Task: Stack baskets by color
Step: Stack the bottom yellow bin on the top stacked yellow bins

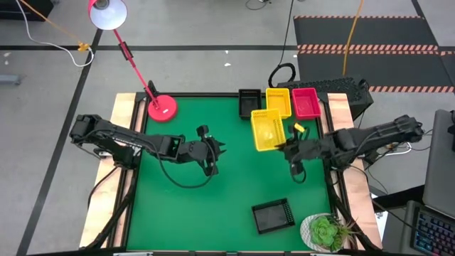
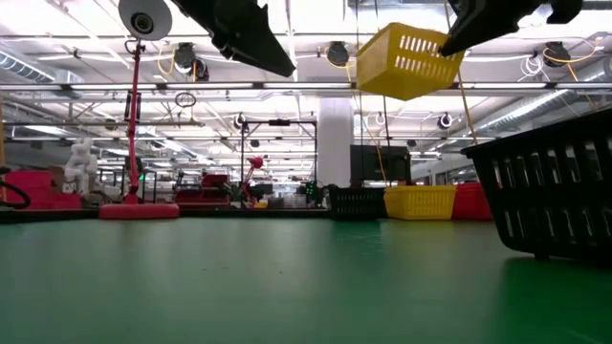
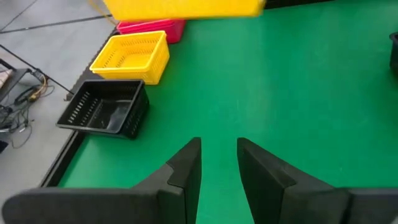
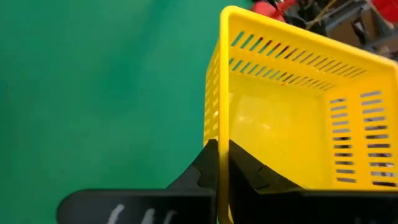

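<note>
The right gripper (image 4: 217, 163) is clamped on the rim of a yellow basket (image 1: 267, 131), holding it in the air near the back row of black, yellow and red baskets (image 1: 306, 102). The left gripper (image 3: 219, 163), fingers parted and empty, hangs over mid-table. Another black basket (image 1: 273, 215) sits near the front.

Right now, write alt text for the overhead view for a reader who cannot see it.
The right gripper holds a yellow basket above the green table, beside a row of black, yellow and pink baskets at the far edge. The left gripper hovers empty mid-table; another black basket sits at the near edge, beside a potted plant.
</note>
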Action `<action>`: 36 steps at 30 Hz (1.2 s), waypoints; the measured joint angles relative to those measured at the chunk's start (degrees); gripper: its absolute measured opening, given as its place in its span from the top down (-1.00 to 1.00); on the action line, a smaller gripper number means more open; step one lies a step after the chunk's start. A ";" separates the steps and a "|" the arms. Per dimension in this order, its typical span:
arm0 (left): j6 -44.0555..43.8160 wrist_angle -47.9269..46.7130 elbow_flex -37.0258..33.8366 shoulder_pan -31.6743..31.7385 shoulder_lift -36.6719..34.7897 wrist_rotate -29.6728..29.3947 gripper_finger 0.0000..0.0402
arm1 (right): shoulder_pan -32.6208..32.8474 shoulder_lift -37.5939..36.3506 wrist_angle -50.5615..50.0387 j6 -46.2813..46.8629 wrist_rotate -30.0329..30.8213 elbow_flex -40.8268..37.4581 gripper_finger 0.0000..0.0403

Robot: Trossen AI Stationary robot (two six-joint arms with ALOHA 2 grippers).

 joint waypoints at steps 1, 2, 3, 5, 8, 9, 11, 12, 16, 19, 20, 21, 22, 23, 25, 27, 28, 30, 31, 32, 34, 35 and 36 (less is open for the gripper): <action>-0.05 0.00 0.00 -0.06 0.00 0.00 0.47 | -1.30 -0.81 -0.56 -0.97 -0.18 0.00 0.98; -0.06 -0.02 0.00 -0.13 0.00 0.13 0.47 | -2.56 -1.63 -1.05 -1.89 -0.18 0.00 0.98; -0.06 -0.04 0.00 -0.16 0.00 0.74 0.47 | -3.79 -2.36 -1.64 -2.85 -0.31 0.00 0.98; -0.09 -0.03 0.01 -0.16 0.00 1.78 0.47 | -6.44 -3.74 -1.86 -5.28 -2.27 0.00 0.98; -0.19 -0.03 0.00 -0.18 0.00 2.49 0.47 | -10.33 -5.21 -1.87 -9.18 -4.92 0.00 0.98; -0.18 -0.02 0.01 -0.18 0.00 2.49 0.47 | -11.73 -5.61 -1.85 -10.58 -5.66 0.00 0.98; -0.02 0.00 0.00 -0.18 0.00 2.51 0.47 | -14.21 -5.92 -1.87 -12.49 -5.96 0.00 0.98; 0.00 0.00 0.00 -0.18 0.00 2.53 0.47 | -15.43 -5.98 -1.85 -13.18 -6.10 0.00 0.98; 0.03 0.07 0.02 0.00 0.00 2.59 0.47 | -20.17 -6.09 -1.49 -16.74 -6.17 0.00 0.98; 0.16 0.12 0.02 0.06 0.00 2.67 0.47 | -24.12 -6.09 0.04 -18.58 -9.43 0.00 0.98; 0.33 0.17 0.02 0.08 0.00 2.69 0.47 | -25.34 -6.09 0.78 -19.02 -10.65 0.00 0.98; 0.72 0.20 0.02 0.11 0.00 2.67 0.47 | -26.58 -6.07 1.38 -19.62 -11.84 0.00 0.98; 1.10 0.20 0.02 0.11 0.00 2.69 0.47 | -27.75 -6.06 1.75 -20.37 -12.73 0.00 0.98; 1.38 0.24 0.02 0.11 0.00 2.67 0.47 | -29.05 -6.03 2.15 -21.09 -13.44 0.00 0.98; 1.54 0.41 0.02 0.11 0.00 2.67 0.47 | -31.69 -5.67 3.37 -22.08 -15.58 0.00 0.98; 1.58 1.24 0.02 0.11 0.00 2.67 0.47 | -34.47 -5.24 3.92 -22.86 -18.02 0.00 0.98; 1.59 1.69 0.02 0.11 0.00 2.67 0.47 | -35.85 -4.94 4.22 -23.27 -19.26 0.00 0.98; 1.65 2.41 0.02 0.11 0.00 2.67 0.47 | -38.43 -4.15 4.50 -23.73 -21.11 0.00 0.98; 1.63 2.68 0.02 0.11 0.00 2.67 0.47 | -39.70 -3.69 4.35 -23.87 -22.09 0.00 0.98; 1.63 2.80 0.04 0.11 0.00 2.67 0.47 | -40.87 -3.26 4.13 -24.25 -22.84 0.00 0.98; 1.49 2.80 0.04 0.11 0.00 2.67 0.47 | -42.93 -2.47 3.78 -24.77 -24.47 0.00 0.98; 1.44 2.80 0.04 0.11 0.02 2.67 0.47 | -43.90 -2.06 3.70 -24.87 -25.38 0.00 0.98; 1.38 2.80 0.04 0.11 0.02 2.67 0.47 | -44.78 -1.67 3.70 -25.04 -25.71 0.00 0.98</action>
